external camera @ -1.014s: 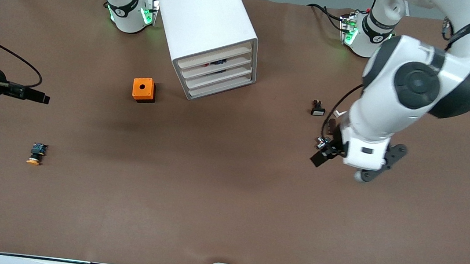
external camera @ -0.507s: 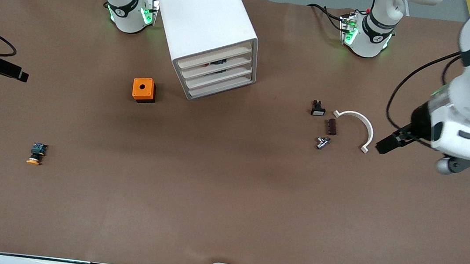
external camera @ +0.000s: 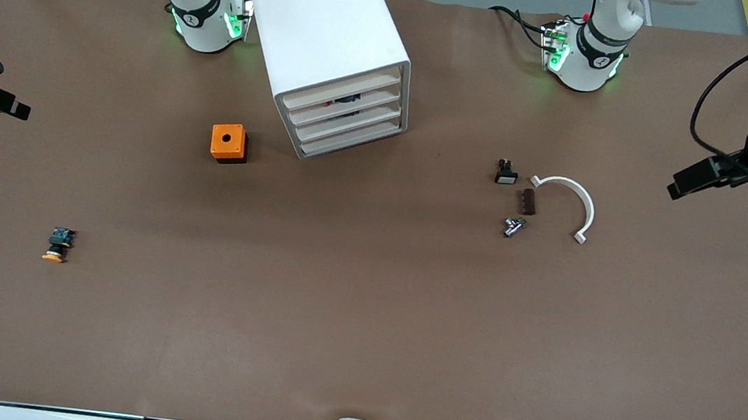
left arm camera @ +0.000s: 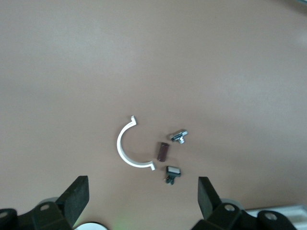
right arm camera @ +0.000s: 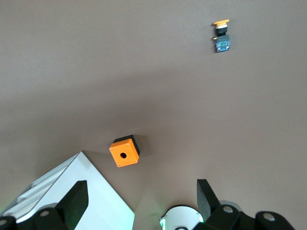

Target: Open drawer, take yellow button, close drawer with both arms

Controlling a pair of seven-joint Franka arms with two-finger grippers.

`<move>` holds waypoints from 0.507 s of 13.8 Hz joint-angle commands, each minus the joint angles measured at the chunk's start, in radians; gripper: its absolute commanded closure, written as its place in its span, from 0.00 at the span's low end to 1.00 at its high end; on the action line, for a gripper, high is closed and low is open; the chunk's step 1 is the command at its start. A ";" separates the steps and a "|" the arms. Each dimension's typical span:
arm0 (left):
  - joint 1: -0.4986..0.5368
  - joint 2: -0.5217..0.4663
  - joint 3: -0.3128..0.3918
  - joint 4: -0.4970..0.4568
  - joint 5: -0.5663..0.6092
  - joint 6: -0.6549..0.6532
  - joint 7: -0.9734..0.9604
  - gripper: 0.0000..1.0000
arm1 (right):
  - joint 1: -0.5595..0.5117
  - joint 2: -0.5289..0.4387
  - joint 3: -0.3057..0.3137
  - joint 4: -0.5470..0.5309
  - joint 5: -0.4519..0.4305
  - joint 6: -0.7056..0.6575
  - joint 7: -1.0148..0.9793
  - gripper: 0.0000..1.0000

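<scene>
Brown matte table, two arm bases along its robot edge with the cabinet between them. Cabinet: white, boxy, four shallow drawers, all pushed in as far as can be judged; the drawer near the top shows a small dark item through its slot. Button: orange cap, black body, bluish end, lying on the bare table toward the right arm's end, nearer the front camera than the orange cube, well apart from the cabinet. Cluster toward the left arm's end: white half-ring, small brown block, metal fitting, black-and-white piece, none touching. Left gripper: raised over the table's left-arm end, jaws spread wide, holding nothing. Right gripper: raised over the right-arm end, jaws likewise wide, empty. Both arms wait clear of the work. Risks, as judged: the button already lies outside any drawer, so a reach into a drawer could bring out the wrong item; four like fronts invite pulling the wrong one; the cabinet stands loose and askew, so a one-handed pull may drag it unless the other arm braces it; the button is tiny and may roll from a pinch.
</scene>
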 commanded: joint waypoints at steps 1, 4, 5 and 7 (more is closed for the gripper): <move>0.082 -0.141 -0.068 -0.153 0.020 0.012 0.132 0.00 | 0.090 -0.022 0.014 0.013 -0.132 -0.021 0.018 0.00; 0.134 -0.207 -0.137 -0.228 0.052 0.012 0.192 0.00 | 0.084 -0.100 0.009 -0.040 -0.107 -0.016 0.019 0.00; 0.169 -0.219 -0.186 -0.240 0.056 0.012 0.192 0.00 | 0.071 -0.127 0.008 -0.072 -0.082 -0.011 0.019 0.00; 0.196 -0.239 -0.215 -0.266 0.056 0.016 0.192 0.00 | 0.040 -0.187 0.008 -0.135 -0.041 0.010 0.005 0.00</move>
